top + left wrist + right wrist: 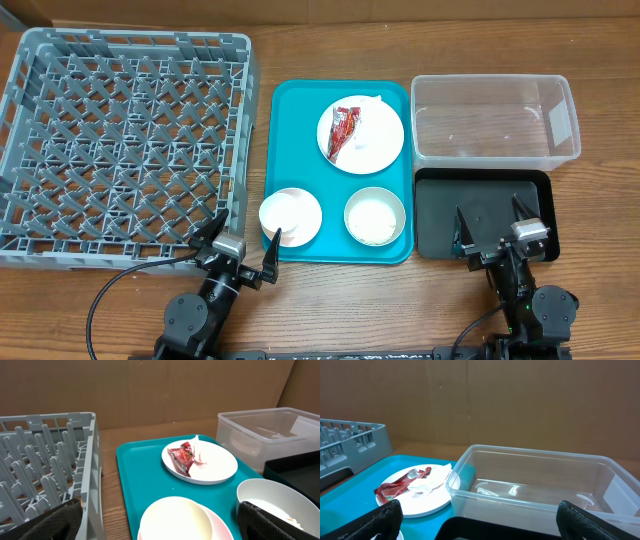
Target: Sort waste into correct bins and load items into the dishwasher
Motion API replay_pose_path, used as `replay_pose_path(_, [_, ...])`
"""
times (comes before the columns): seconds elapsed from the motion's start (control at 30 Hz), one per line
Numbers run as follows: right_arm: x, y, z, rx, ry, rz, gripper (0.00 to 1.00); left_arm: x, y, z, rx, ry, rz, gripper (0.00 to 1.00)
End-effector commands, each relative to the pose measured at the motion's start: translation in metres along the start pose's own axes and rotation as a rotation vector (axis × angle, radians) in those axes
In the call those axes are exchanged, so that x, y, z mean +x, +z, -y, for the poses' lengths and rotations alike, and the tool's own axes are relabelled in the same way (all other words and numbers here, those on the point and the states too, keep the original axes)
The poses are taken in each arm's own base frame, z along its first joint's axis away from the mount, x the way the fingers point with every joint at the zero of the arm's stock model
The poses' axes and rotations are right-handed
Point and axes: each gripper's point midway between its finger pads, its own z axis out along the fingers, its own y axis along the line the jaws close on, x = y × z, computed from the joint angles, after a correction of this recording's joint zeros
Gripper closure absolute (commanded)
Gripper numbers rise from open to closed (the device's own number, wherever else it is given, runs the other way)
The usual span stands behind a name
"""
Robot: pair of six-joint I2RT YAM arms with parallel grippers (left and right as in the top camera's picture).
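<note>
Nothing sorted yet: the wrapper [346,130] lies on the plate [378,142] at the teal tray's [290,110] far end. The left gripper [250,225], at its near-left corner, and the right gripper [487,205], over the black tray, both gape wide, empty. Next, likely: pinch the wrapper and carry it to the clear tub [495,120].

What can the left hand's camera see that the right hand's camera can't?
Only the left wrist view shows the pinkish-white bowl with the white cup in it, and the pale bowl with rice. The right wrist view adds no new thing, only much more of the clear tub, which the left cuts off. Both show the plate carrying the red wrapper, the teal tray, the grey rack and the black tray.
</note>
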Motion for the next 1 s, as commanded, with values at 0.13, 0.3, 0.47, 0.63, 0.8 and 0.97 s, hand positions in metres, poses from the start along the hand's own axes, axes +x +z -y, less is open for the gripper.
replay_pose_path(0.13, [0.002,0.0,0.003,0.013,-0.001,0.003,0.0,0.001,0.0,-0.001,-0.003,0.018,0.0,0.0])
replay_pose_path(0.3, [0.002,0.0,0.003,0.013,-0.001,0.003,0.0,0.001,0.0,-0.002,-0.007,0.024,0.0,0.0])
replay_pose_path(0.47, [0.002,0.0,0.003,0.013,-0.001,0.003,0.0,0.001,0.0,-0.004,-0.018,0.025,0.0,0.0])
replay_pose_path(0.63, [0.002,0.0,-0.011,-0.067,0.001,0.005,0.0,-0.01,0.0,-0.003,-0.017,0.027,0.043,0.0])
replay_pose_path(0.8, [0.002,-0.001,-0.021,-0.129,0.117,-0.003,0.0,-0.013,-0.001,-0.01,-0.053,0.026,0.058,0.0])
replay_pose_path(0.97, [-0.037,-0.013,-0.052,-0.306,0.09,0.072,0.0,-0.08,-0.014,-0.007,-0.05,0.029,0.311,0.01])
